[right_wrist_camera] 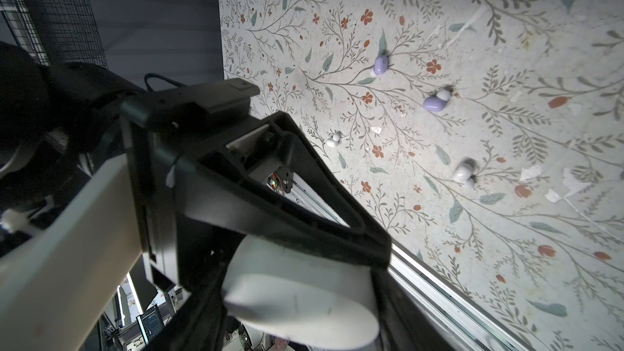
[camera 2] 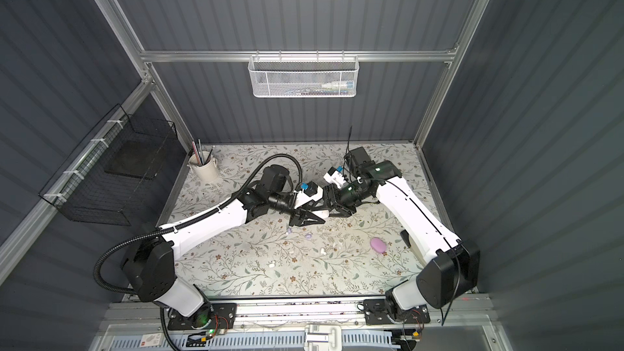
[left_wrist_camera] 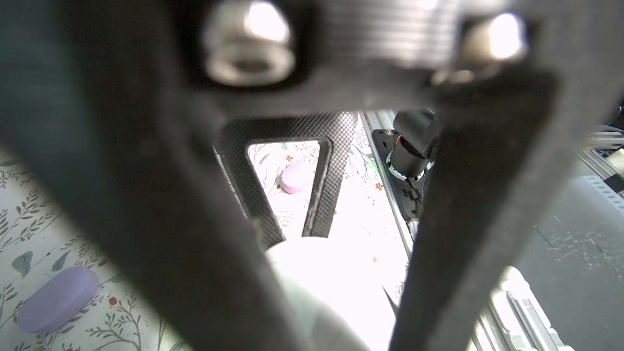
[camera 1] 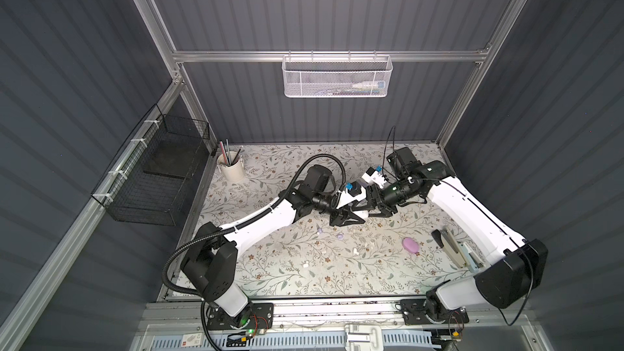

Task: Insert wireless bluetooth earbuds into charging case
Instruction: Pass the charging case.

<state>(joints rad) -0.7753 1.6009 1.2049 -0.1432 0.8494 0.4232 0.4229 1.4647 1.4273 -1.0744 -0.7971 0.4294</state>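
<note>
Above the floral table (camera 1: 304, 281), our left pincer (camera 1: 358, 220) and right pincer (camera 1: 371, 212) both clamp the white case (right_wrist_camera: 297, 285); mismatched pulls could drop it.

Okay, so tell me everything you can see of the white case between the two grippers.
The white charging case is a smooth, matte-looking plastic oval with faint scuff marks. It is held raised above the floral table covering, the left gripper shut on it from one side and the right gripper gripping the other. Whether its lid is open cannot be told.
</note>
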